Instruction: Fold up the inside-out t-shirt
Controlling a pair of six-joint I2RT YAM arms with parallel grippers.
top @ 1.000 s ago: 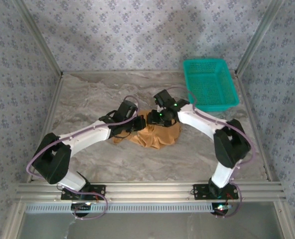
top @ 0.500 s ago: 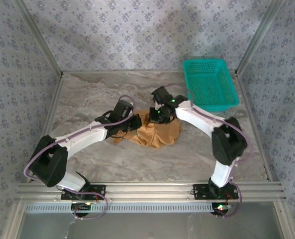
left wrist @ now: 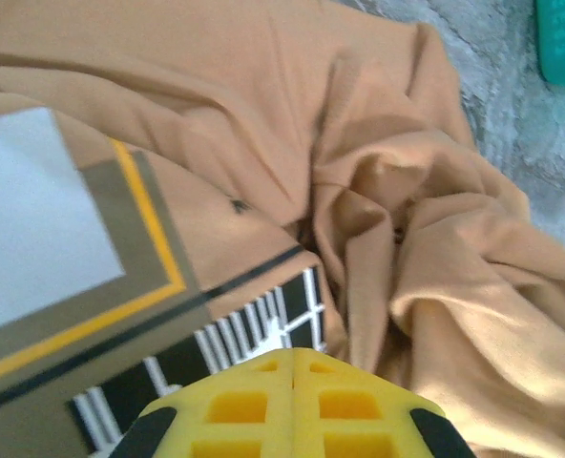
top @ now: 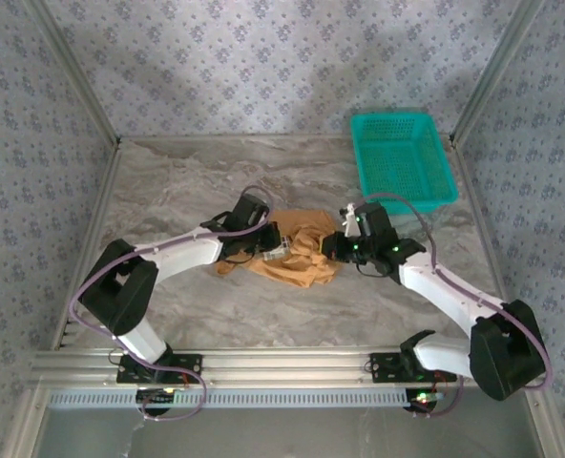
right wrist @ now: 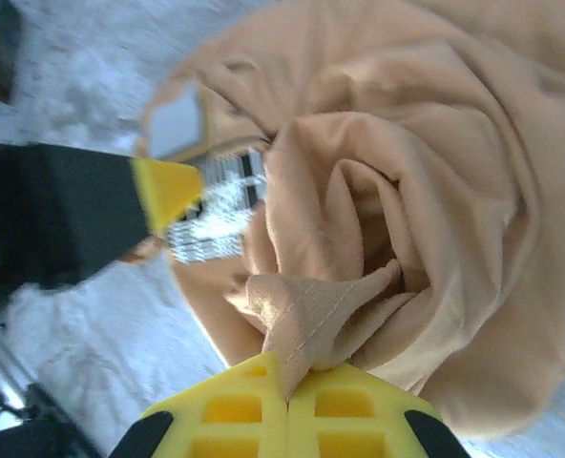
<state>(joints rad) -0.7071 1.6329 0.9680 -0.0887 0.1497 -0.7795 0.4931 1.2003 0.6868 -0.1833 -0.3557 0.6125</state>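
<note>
Inside-out t-shirt (top: 306, 260) lies bunched, so your right gripper (right wrist: 287, 370) clamps a seamed fold to spread it, your left gripper (left wrist: 292, 358) pressed together alongside.

Your booth is closed on three sides. The walls (top: 263, 57) carry pale blue-grey wallpaper with a small repeating floral motif. Aluminium posts (top: 73, 72) slant up at the two rear corners. The counter (top: 187, 181) is grey-beige and marble-patterned, with darker veining. An aluminium rail (top: 282, 363) runs along its near edge, with a slotted white strip (top: 282, 398) just below. The light is soft and even, and you see faint shadows on the back wallpaper.
</note>
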